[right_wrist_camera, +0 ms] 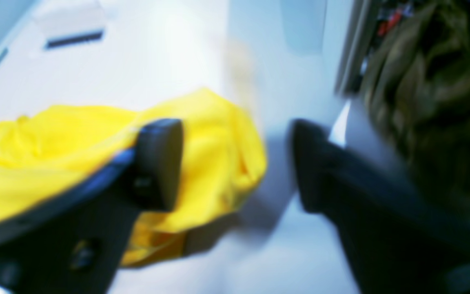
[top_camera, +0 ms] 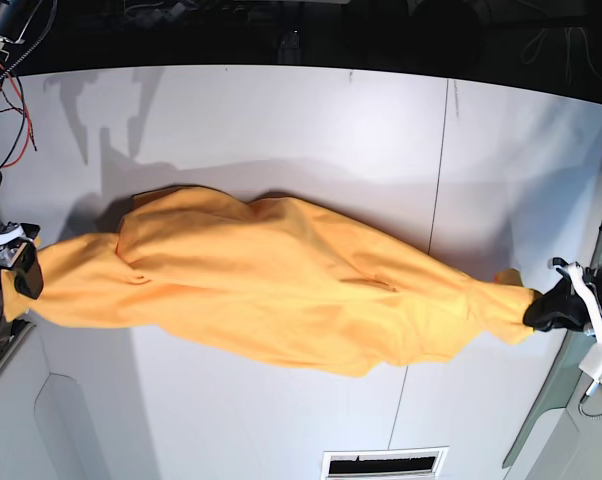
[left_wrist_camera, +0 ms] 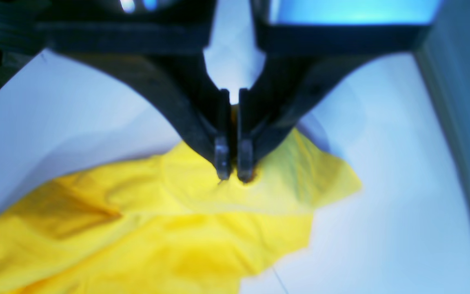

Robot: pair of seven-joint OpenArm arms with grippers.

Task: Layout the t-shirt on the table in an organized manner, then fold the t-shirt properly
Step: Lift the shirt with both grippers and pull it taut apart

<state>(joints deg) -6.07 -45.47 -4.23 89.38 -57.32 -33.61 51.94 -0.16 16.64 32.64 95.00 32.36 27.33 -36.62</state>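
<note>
The shirt (top_camera: 281, 295) lies stretched long across the white bench (top_camera: 281, 120), between the two sets of fingers. The left fingers (left_wrist_camera: 233, 173) are pressed together, pinching a bunched corner of cloth that spreads out below them. The right fingers (right_wrist_camera: 235, 163) stand spread wide; the cloth's other end lies behind one fingertip (right_wrist_camera: 159, 163), unheld.

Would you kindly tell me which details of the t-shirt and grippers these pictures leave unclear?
- t-shirt neckline and tag: base view, buried in bunched folds.
- right gripper: right wrist view, motion blur; contact with the cloth unclear.
- left gripper pinch: left wrist view, fingers hide the gripped fabric.
</note>
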